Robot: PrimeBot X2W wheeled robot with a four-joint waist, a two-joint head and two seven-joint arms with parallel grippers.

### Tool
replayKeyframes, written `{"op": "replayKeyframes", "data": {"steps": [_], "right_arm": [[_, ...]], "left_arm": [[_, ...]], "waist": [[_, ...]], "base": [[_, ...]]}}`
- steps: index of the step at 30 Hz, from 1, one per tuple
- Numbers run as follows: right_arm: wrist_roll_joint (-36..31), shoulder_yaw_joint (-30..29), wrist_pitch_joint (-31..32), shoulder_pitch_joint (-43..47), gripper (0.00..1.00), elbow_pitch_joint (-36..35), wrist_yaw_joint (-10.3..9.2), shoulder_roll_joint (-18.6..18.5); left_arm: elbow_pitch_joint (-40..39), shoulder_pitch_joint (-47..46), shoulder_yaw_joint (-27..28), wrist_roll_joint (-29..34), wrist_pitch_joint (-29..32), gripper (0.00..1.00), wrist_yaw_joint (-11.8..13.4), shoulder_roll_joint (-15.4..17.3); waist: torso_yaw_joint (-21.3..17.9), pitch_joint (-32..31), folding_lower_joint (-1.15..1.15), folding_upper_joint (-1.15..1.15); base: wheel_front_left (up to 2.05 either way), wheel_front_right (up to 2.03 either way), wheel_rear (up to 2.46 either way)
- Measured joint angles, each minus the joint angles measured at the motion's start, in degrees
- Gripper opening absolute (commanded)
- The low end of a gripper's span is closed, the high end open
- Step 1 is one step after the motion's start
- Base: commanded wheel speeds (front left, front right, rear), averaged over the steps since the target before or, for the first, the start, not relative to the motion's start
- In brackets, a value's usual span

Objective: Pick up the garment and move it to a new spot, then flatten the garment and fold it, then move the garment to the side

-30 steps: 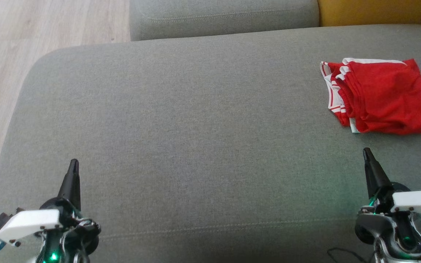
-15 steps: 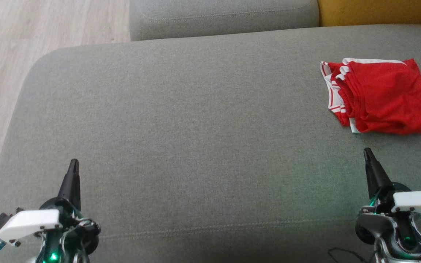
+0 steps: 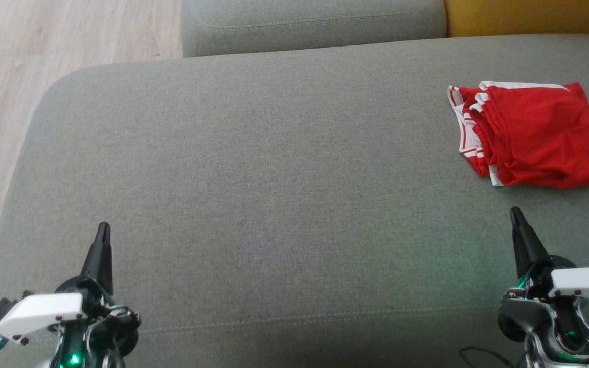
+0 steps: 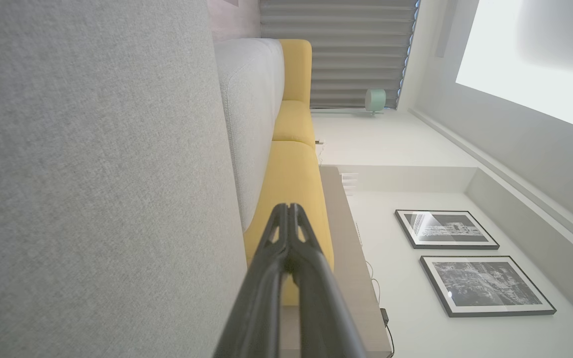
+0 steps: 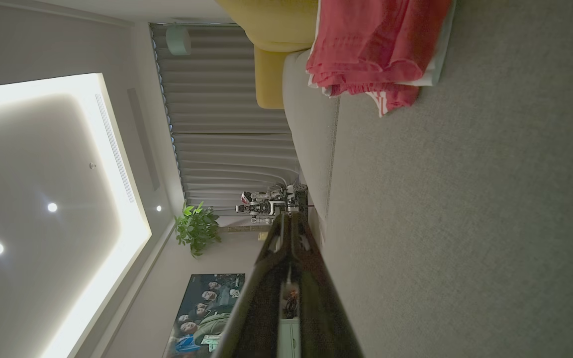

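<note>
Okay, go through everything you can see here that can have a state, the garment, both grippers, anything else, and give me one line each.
red garment: folded in loose layers, lying on the grey cushion, not held
left gripper: shut, empty, over the cushion
right gripper: shut, empty, short of the garment and not touching it
curtain: drawn closed
ceiling light: on

The garment (image 3: 540,135) is red cloth with white trim and thin white stripes. It is folded into a compact, slightly rumpled bundle, with its white-edged layers stacked along the left side. It lies flat on the grey sofa cushion (image 3: 274,153), far to the right.
</note>
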Motion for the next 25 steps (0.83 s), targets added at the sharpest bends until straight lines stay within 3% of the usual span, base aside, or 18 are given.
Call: {"op": "replayKeyframes", "data": {"steps": [25], "right_arm": [[-0.08, -0.31, 0.42, 0.00, 0.00, 0.02, 0.00, 0.12]], "left_arm": [[0.01, -0.02, 0.73, 0.42, 0.16, 0.00, 0.00, -0.22]], "waist": [[0.00, 0.00, 0.00, 0.00]], "base": [[0.00, 0.00, 0.00]]}}
